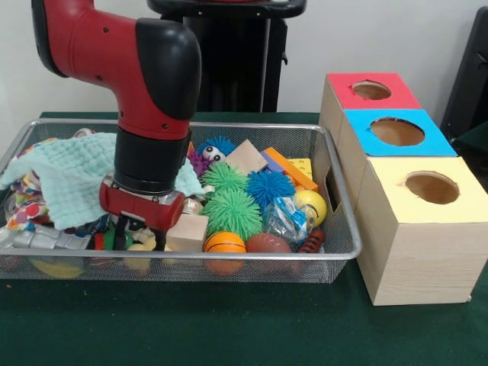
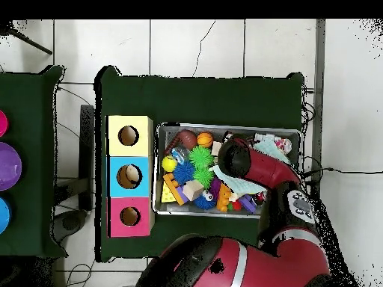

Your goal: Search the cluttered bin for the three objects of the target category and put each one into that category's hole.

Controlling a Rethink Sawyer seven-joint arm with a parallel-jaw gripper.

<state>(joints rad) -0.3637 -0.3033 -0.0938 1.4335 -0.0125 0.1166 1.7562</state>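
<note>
the red and black arm (image 1: 145,91) reaches down into the wire bin (image 1: 229,263) on the green bench (image 1: 229,328), its wrist low over the bin's left half in the front view. the fingers (image 1: 126,232) are down among the toys under the wrist, and they are released, not clenched on anything.

a pale green cloth (image 1: 65,179) lies at about 9 o'clock of the wrist, draped over the clutter there. at 3 o'clock of the wrist sit two green spiky balls (image 1: 231,212) and a blue spiky ball (image 1: 269,187), all touching. a plain wooden block (image 1: 187,232) rests just beside the wrist at about 4 o'clock. along the near wall lie a small basketball (image 1: 224,242) and a small brown football (image 1: 268,244), side by side, with a yellow ball (image 1: 311,204) at 2 o'clock of the football. an orange block (image 1: 290,168) leans toward the bin's far right corner.

at 3 o'clock of the bin stand three wooden boxes in a row, each with a round hole on top: a yellow box (image 1: 419,229) nearest, a blue box (image 1: 393,133) in the middle, a red box (image 1: 370,91) farthest. in the overhead view the arm's bulk covers the bin's right part.
</note>
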